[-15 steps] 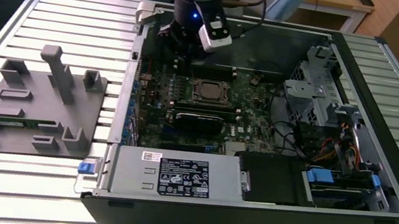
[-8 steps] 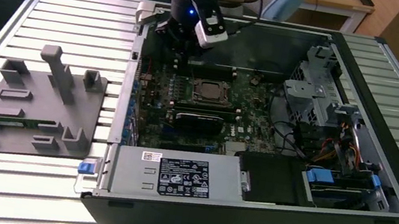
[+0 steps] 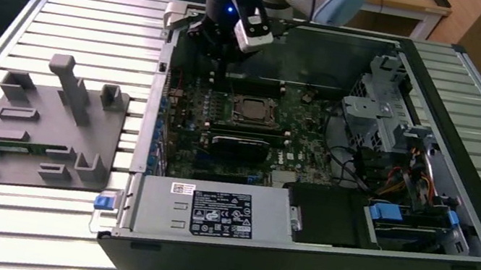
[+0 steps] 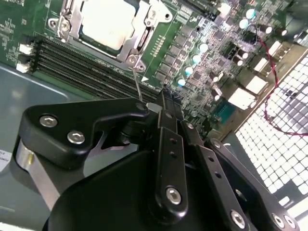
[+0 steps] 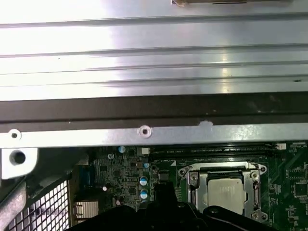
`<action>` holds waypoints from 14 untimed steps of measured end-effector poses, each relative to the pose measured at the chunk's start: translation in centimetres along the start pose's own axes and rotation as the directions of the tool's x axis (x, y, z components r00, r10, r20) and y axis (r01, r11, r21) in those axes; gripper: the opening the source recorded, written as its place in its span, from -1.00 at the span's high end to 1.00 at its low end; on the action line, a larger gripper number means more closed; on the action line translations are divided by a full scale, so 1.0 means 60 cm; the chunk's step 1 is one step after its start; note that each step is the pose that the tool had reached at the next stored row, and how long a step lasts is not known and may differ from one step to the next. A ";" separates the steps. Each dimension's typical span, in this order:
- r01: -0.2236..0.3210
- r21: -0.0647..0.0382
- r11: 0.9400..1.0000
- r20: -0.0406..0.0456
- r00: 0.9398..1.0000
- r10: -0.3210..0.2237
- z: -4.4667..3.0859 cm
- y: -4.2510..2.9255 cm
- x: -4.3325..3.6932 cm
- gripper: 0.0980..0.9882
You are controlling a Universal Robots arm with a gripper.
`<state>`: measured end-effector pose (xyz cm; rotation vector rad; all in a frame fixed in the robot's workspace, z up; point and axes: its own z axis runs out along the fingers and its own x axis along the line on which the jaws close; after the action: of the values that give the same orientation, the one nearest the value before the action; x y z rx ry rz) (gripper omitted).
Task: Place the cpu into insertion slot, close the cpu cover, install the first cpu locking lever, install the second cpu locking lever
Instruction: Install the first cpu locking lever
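Observation:
The cpu [image 4: 106,19] lies flat in the insertion slot [image 4: 63,23] on the green board, grey face up. The cpu cover [image 4: 146,30] is down around it as a silver frame. In the first wrist view the cpu [image 5: 226,192] shows through the cover [image 5: 191,190] window. One thin wire locking lever [image 4: 137,84] runs from the socket's corner to the tip of my gripper [image 4: 163,98]. Its black fingers are shut together beside the lever's free end. In the exterior view my gripper [image 3: 220,76] reaches into the case just left of the cpu [image 3: 250,109].
A grey fixture plate [image 3: 46,124] with upright posts lies on the slatted table to the exterior view's left. Inside the case are a power supply [image 3: 208,210], a drive cage [image 3: 381,114], loose cables [image 3: 409,178] and a black block [image 3: 239,142]. A red wire [image 4: 274,62] crosses the case's perforated wall.

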<state>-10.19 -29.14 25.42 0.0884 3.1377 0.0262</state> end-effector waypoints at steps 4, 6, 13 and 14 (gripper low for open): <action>0.002 0.000 1.000 0.000 1.000 -0.002 0.000 0.004 -0.008 0.98; 0.002 0.000 1.000 -0.001 1.000 -0.002 0.000 0.005 -0.019 0.98; 0.002 0.000 1.000 -0.007 1.000 -0.002 0.000 0.008 -0.070 0.98; 0.002 0.000 1.000 -0.007 1.000 -0.002 0.001 0.008 -0.075 0.98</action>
<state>-5.66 -28.92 25.40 0.0853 3.1450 0.0260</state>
